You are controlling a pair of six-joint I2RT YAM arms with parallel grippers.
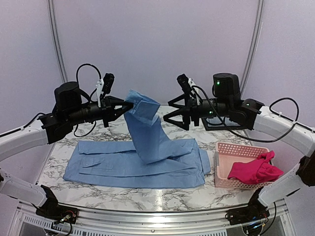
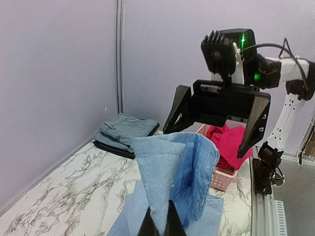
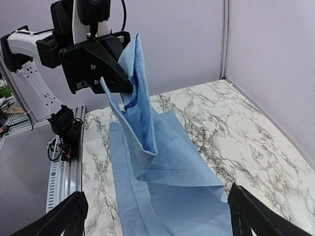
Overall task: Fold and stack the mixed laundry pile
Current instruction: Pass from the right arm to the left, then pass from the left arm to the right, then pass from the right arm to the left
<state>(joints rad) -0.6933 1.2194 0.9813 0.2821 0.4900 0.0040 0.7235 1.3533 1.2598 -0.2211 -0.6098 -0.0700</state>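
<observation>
Blue shirt (image 1: 138,164) sleeve hangs pinched in the closed left end effector (image 1: 129,104), its body spread on the worktop (image 1: 147,196) below. Opposite, the right end effector (image 1: 167,111) gapes wide and empty, with the red garment (image 1: 253,172) in the basket (image 1: 231,145) off to the right.

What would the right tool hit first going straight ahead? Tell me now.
Most likely the raised fold of the blue shirt, hanging from the shut left tool straight ahead of the open right tool; depth is hard to judge.
</observation>
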